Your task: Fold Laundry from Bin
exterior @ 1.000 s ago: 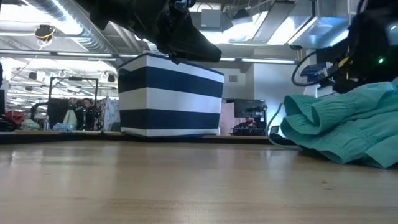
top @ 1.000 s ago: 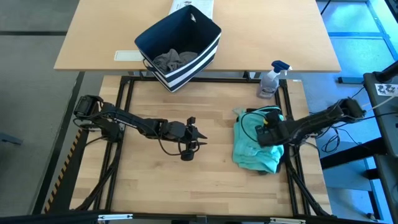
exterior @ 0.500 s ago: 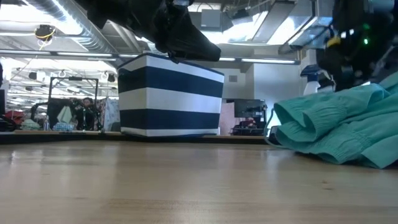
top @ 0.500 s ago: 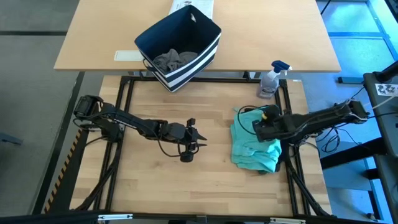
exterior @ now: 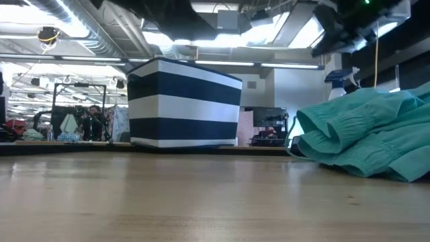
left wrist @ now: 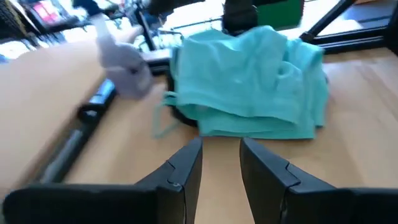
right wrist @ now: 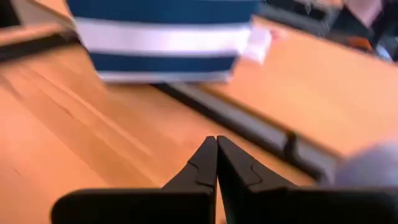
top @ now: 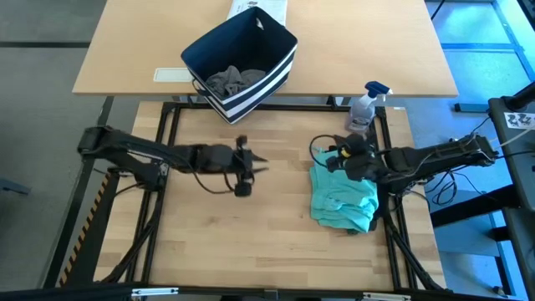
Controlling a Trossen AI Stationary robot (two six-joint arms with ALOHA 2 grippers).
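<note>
One folded teal cloth garment (top: 343, 199) out on the wooden table's right side; grey cloth (top: 235, 80) left in the navy, white-striped fabric bin (top: 241, 63) beyond. Right gripper (top: 333, 156) pressed together, empty, at the garment's far edge. Left gripper (top: 253, 165) slightly parted, empty, mid-table. Best to pinch two corners of the grey cloth, then spread flat before folding.

you have two slim, matte black jointed arms, each built from narrow tube-like links joined by chunkier rounded housings. thin black cables loop loosely beside both arms. the left gripper (top: 258, 161) ends in two dark, tapered plastic fingers (left wrist: 184, 167) with angular, stepped inner edges. the right gripper (top: 328, 156) carries matching black fingers (right wrist: 202, 163) that narrow to pointed tips. a small yellow marking shows on the right arm's wrist housing.
</note>
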